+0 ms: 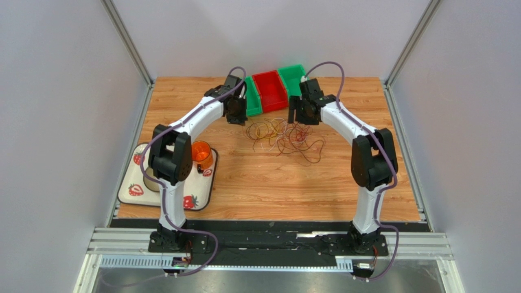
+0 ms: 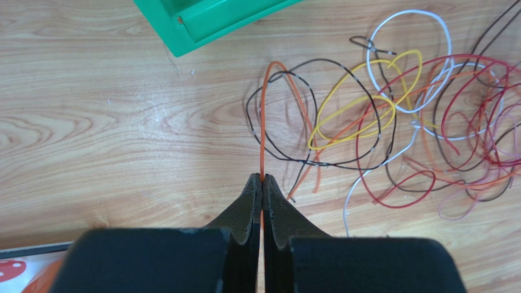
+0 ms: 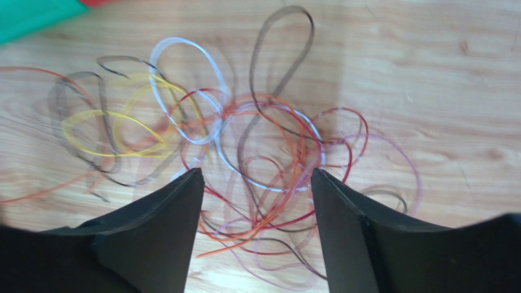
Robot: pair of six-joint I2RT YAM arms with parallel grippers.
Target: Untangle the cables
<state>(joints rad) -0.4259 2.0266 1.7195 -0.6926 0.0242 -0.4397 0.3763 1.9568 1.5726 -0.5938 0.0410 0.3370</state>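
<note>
Top view: the cables lie in a loose heap on the table, between the two arms.
Left wrist view: the left gripper is pinched on an orange cable; the heap is to its right.
Right wrist view: the right gripper is spread wide over the heap, holding nothing.

Light in the overhead view is bright, even and diffuse, falling from above. The bench shows only soft, short shadows beneath the arms, and the grey walls carry no glare. The left wrist view is sharp: the cables read crisply, with thin shadows close beside them and a pale sheen on the wood at centre left. The left gripper at the bottom edge is near-black and slightly soft. The right wrist view is blurred, its cables smeared into doubled, ghosted loops, while the right gripper is dark and crisp-edged. A faint vertical shadow band crosses that view's upper middle.
</note>
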